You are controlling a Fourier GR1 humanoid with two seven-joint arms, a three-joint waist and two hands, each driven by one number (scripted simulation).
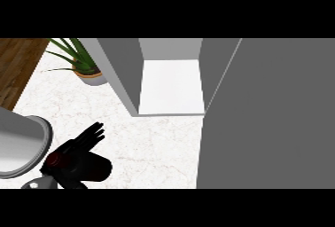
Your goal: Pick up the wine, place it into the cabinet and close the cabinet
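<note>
- On the right, the biggest thing by far is the cabinet door (274, 115). It's a plain grey panel swung open, running from the far edge to the near edge of the view.
- Under everything is the counter (150, 146), white with faint marbling. It fills the middle and the left.
- At the far middle is the cabinet (170, 86), open, with a pale inside floor showing between its grey left wall and the door. I can't see anything in the part that shows.
- At the near left there's a big round grey vessel (23, 142), cut off by the left edge, so I can't say what it is.
- Along the far left runs a brown wooden strip (16, 66) next to the counter.
- At the far left, just left of the cabinet wall, a potted plant (85, 66) with long green leaves stands in a small light pot.
- At the near left, just right of the grey vessel, is the left hand (82, 144), black and pointing toward the cabinet. Honestly I can't tell whether it's gripping or open.
- Right up against that hand is the wine (95, 170), a dark rounded shape with a dark red bit on its left side. It's well short of the cabinet and not inside it.
- The right hand doesn't show at all.
</note>
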